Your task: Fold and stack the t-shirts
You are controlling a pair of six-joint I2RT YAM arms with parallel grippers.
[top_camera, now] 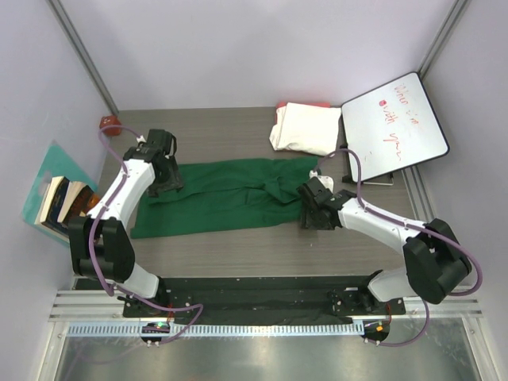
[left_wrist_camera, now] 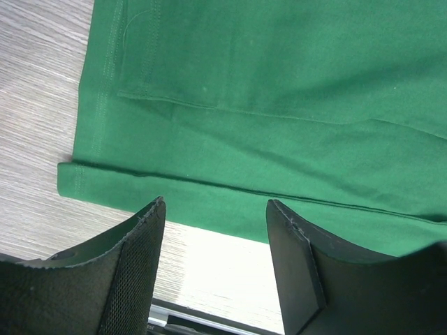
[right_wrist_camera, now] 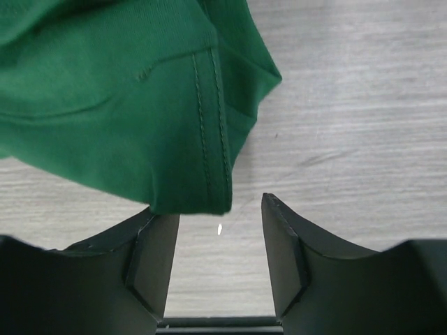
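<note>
Bright even light, foreground perhaps slightly soft

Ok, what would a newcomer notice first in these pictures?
The dark green t-shirt, spread in a long band across the middle of the table, with the left gripper at one end and the right gripper at the other, both open. Behind it, at the far right, sit a cream-white folded bundle and a whiteboard with red writing.

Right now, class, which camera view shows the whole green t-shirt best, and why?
The top external view: the green t-shirt lies stretched across the table, nearly its full outline visible. The left wrist view shows only the shirt's left end; the right wrist view only one hemmed corner.
</note>
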